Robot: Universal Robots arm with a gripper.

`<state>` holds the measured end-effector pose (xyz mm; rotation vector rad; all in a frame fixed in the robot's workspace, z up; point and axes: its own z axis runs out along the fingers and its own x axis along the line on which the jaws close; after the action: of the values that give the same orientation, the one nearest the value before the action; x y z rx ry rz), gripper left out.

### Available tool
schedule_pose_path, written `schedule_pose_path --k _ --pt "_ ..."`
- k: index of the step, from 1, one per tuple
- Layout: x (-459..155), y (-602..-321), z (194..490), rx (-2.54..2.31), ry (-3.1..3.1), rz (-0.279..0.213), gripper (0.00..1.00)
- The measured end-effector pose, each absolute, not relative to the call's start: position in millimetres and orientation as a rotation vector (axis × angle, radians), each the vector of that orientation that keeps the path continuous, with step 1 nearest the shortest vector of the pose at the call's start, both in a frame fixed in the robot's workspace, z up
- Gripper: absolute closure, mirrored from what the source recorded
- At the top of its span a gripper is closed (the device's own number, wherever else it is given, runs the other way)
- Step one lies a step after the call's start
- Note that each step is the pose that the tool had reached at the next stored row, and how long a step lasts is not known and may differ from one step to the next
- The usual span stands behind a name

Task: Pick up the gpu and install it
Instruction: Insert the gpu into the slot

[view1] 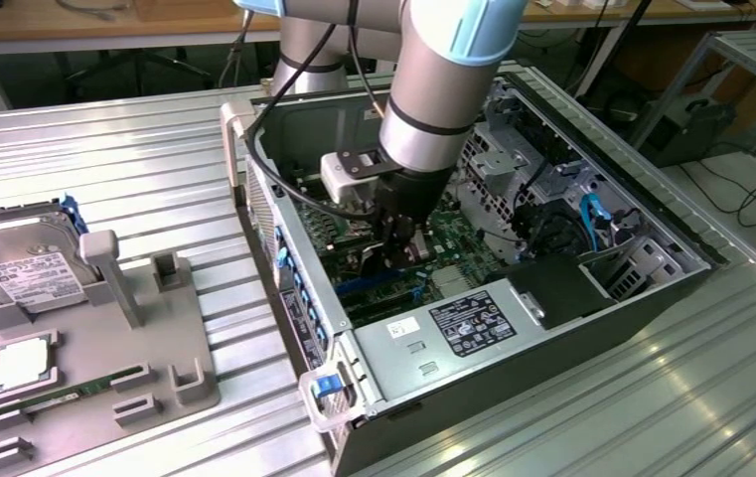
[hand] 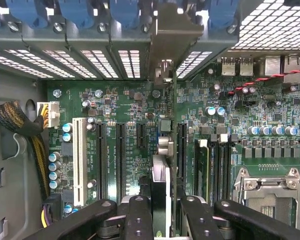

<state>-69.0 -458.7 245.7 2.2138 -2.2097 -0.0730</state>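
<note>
The hand (hand: 160,212) pinches the gpu (hand: 160,192) edge-on between its black fingers (hand: 138,215), holding the card upright over the motherboard (hand: 140,115) inside the open computer case (view1: 524,343). The card's silvery end bracket (hand: 166,47) reaches up toward the vented rear slot openings (hand: 132,60) of the case. To do this step well, I would judge, the card's lower edge has to line up squarely with one of the long black expansion slots (hand: 121,155) while the bracket drops into its rear opening, with no tilt, and go down straight.

The wrist view gives the alignment: slots, bracket and card in one line, plus the empty processor socket (hand: 270,187). The exterior view gives the setting instead: the arm (view1: 437,89) reaching down into the case, which lies on the ribbed metal bench (view1: 112,159), and a grey holder tray (view1: 99,378) near the bench's edge at the exterior view's left, carrying a hard drive (view1: 20,268) and a green memory stick (view1: 79,390).
</note>
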Motion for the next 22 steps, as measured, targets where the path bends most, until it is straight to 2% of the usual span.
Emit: schedule_pose_path --k 22 --pt "-69.1 -458.7 243.1 2.213 -2.209 -0.076 0.73"
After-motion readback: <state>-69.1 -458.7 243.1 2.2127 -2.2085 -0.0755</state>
